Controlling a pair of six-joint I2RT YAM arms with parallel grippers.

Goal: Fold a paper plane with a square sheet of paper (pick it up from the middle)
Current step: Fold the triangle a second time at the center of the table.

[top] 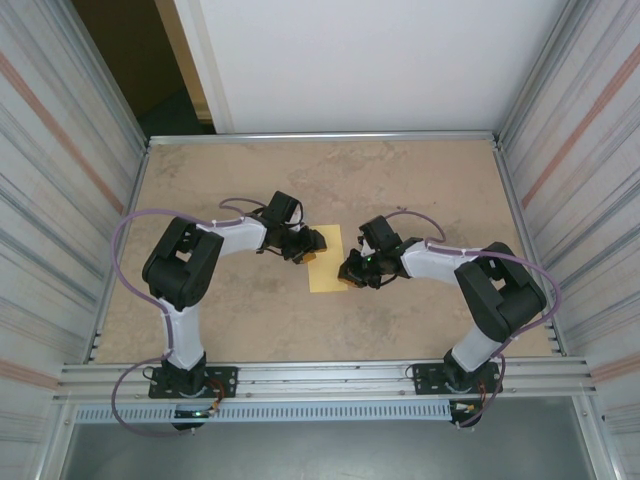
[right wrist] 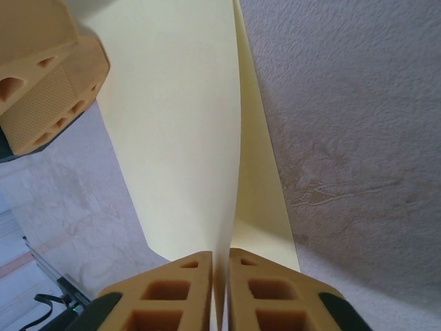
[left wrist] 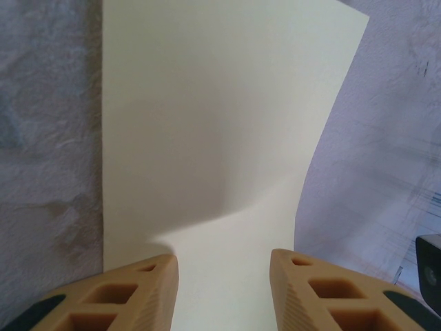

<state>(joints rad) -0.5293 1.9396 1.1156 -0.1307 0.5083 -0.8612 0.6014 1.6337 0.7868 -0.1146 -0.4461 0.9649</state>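
Yellow square sheet of paper (top: 327, 262) lies centre of surface (top: 420, 180), one edge lifted, between right gripper's closing fingers; left gripper (left wrist: 224, 265) spread over flat part. Risk: pinch slips or pull drags sheet, skewing crease.

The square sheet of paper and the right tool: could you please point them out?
square sheet of paper (top: 327, 272), top external view, its bare lower middle.
right tool (right wrist: 220, 261), right wrist view, between its fingertips.

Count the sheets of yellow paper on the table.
1: the square sheet of paper lies at the centre of the table, one edge between the right gripper's closing fingers. None seems hidden.
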